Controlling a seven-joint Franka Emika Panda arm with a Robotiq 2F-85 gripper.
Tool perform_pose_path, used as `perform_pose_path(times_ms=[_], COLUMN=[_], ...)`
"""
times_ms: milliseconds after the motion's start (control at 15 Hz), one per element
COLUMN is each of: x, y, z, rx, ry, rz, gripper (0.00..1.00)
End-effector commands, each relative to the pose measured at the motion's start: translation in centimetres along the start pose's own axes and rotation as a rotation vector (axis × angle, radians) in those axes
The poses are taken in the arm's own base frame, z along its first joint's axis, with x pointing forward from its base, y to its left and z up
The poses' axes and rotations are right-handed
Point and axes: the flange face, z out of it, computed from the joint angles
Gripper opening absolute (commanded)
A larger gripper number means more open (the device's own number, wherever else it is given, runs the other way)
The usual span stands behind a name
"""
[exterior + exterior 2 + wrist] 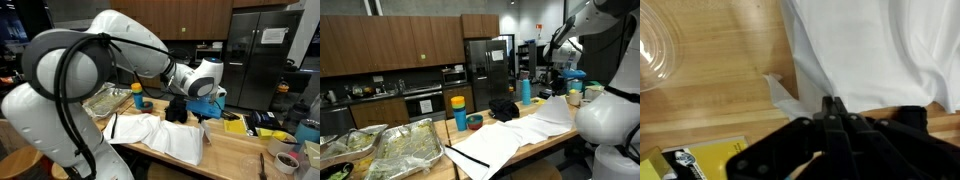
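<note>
Wrist view: the white cloth lies spread on the wooden surface. The gripper hangs at its near edge, fingers drawn together, pinching it.

Judgement: to lay down that edge, descend straight, then open.

Fingertip contact clear. In both exterior views the gripper is plainly visible.

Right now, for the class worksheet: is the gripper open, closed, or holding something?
Gripper: jaws closed, tips together at the edge of the cloth; they pinch it.
</note>
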Motion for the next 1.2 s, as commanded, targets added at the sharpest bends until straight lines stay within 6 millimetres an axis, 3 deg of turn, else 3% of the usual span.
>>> perform_pose_path(times_ms=[0, 667, 1133], x=[-1.8, -3.7, -4.9], y=[-4.1, -16.7, -24.0], z=[-2.1, -4.5, -3.8], rx=[-0.019, -0.093, -0.111], ry=[0.016, 0.038, 0.047], rz=[-0.103, -0.372, -0.464], gripper=[0.00, 0.00, 0.00])
